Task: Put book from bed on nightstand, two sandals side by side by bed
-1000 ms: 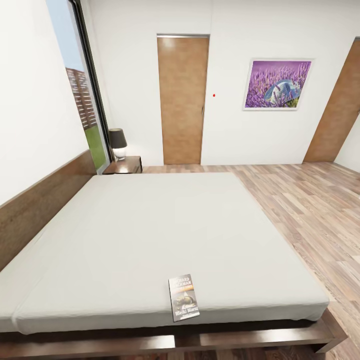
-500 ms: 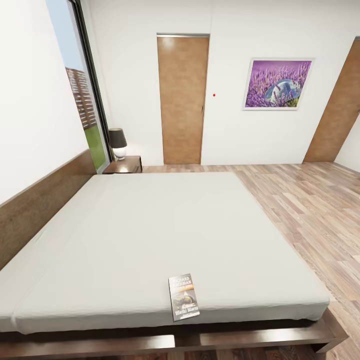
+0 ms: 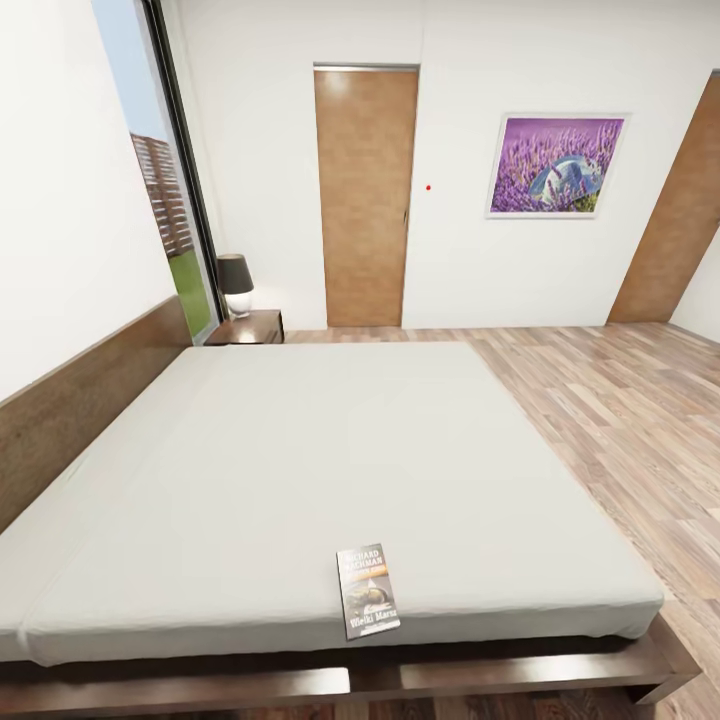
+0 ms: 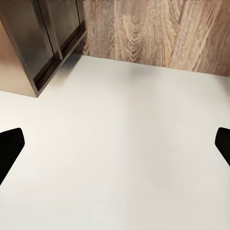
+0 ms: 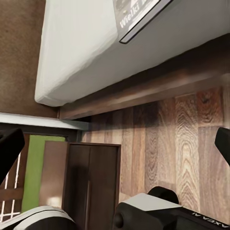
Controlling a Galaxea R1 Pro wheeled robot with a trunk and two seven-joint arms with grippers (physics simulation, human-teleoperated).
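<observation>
The book [image 3: 368,591] is a thin paperback with a dark cover, an orange band under the white author's name and white lettering "Wielki Marsz" at its near end. It lies flat on the bed [image 3: 330,460], close to the near edge of the off-white mattress and a little right of the middle, its long side running roughly near to far. In the right wrist view a corner of the book [image 5: 135,16] shows at the mattress edge, above the dark brown frame and the plank floor [image 5: 191,139].

At the far left corner of the bed stands the nightstand [image 3: 249,328], carrying a lamp [image 3: 236,284] with a dark shade, beside the tall window [image 3: 165,190]. A brown door [image 3: 365,197] and a lavender picture [image 3: 555,165] hang on the far wall. Nothing lies on the mattress between book and nightstand.

The left gripper [image 4: 115,143] hangs with its two dark fingertips spread wide at the frame's edges, holding nothing, over a pale surface. The right gripper [image 5: 115,143] is likewise wide apart and empty.
</observation>
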